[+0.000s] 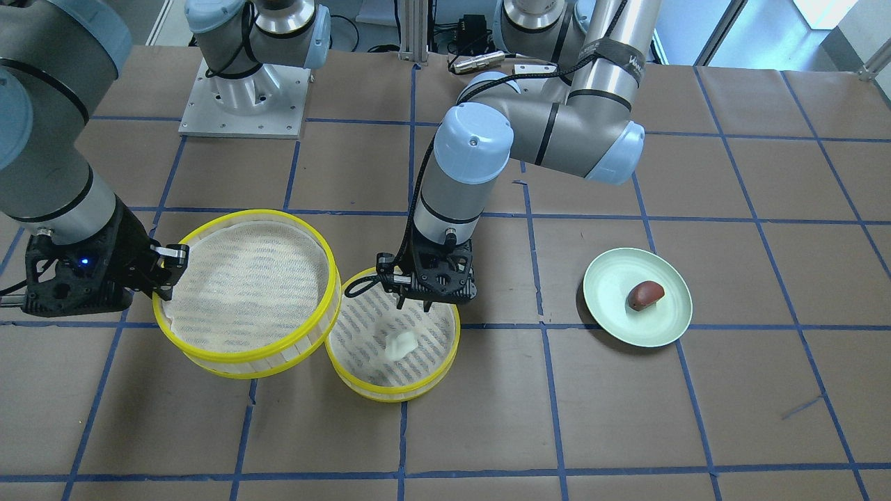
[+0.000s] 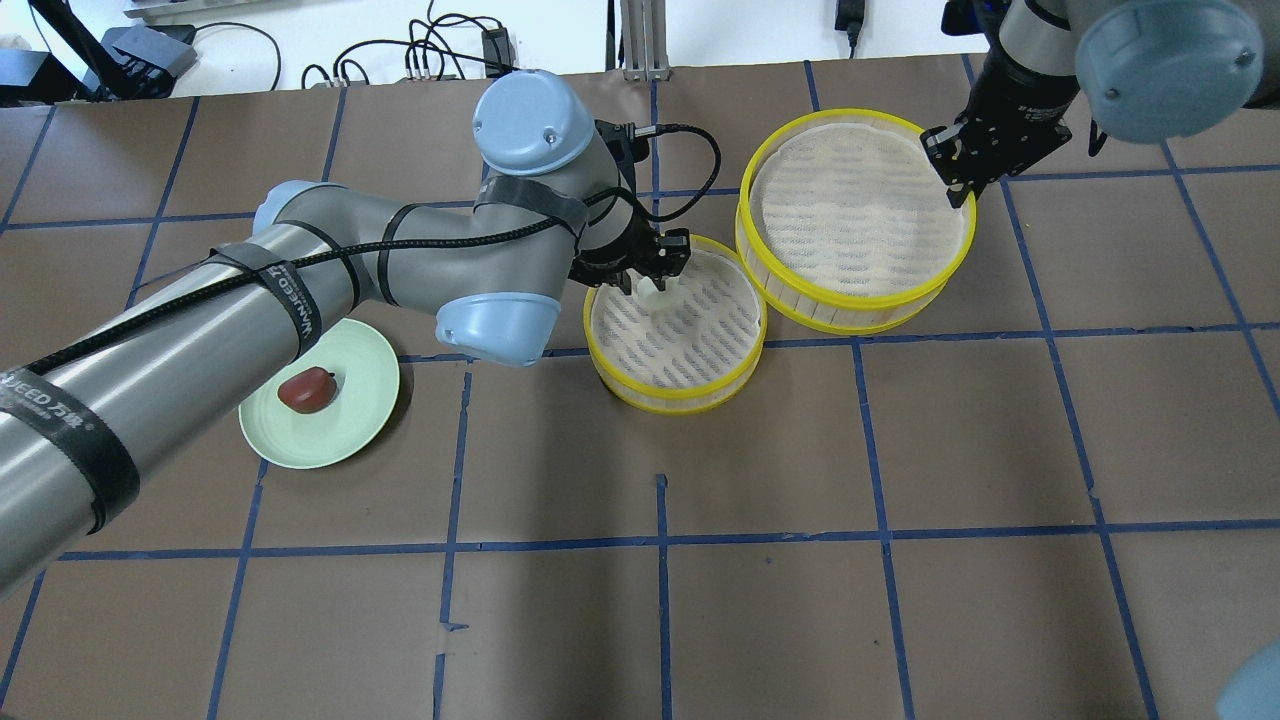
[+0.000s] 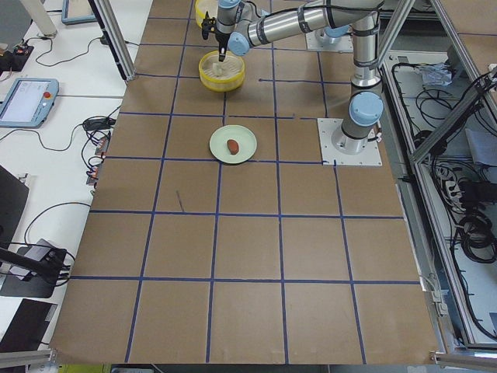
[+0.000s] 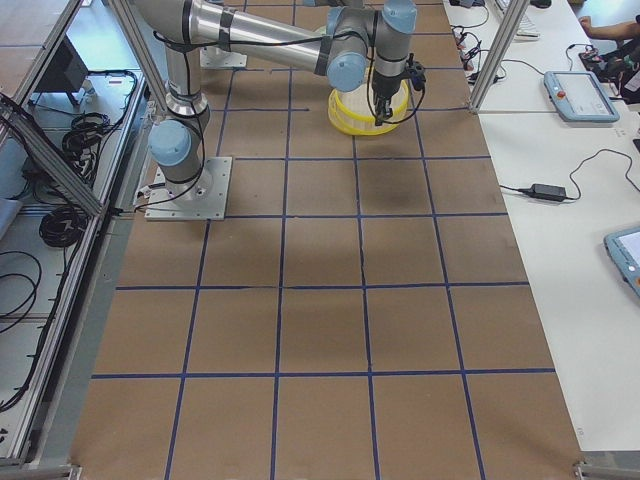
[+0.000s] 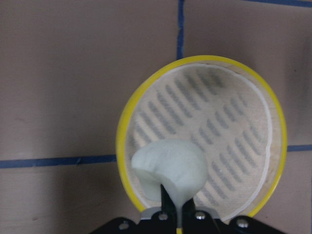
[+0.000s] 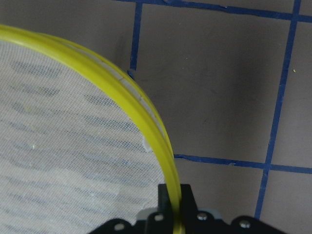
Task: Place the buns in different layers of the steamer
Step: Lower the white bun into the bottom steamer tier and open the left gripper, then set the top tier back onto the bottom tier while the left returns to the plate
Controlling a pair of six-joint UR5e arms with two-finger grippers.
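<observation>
My left gripper (image 1: 411, 313) is opening and lets go of the white bun (image 1: 402, 345) over the mesh floor of the smaller-looking steamer layer (image 1: 390, 393). The left wrist view shows that bun (image 5: 168, 165) at the fingertips, over the layer (image 5: 119, 141). I cannot tell whether the bun touches the mesh. My right gripper (image 1: 174, 261) is shut on the yellow rim of the other steamer layer (image 1: 243, 358) and holds it beside the first, their edges overlapping in view. The reddish-brown bun (image 1: 645, 294) lies on the pale green plate (image 1: 612, 316).
The brown table has a grid of blue tape lines. My left arm's elbow (image 2: 500, 320) hangs over the table between the plate (image 2: 350, 430) and the steamer layers. The arms' base plate (image 1: 243, 90) stands at the far edge.
</observation>
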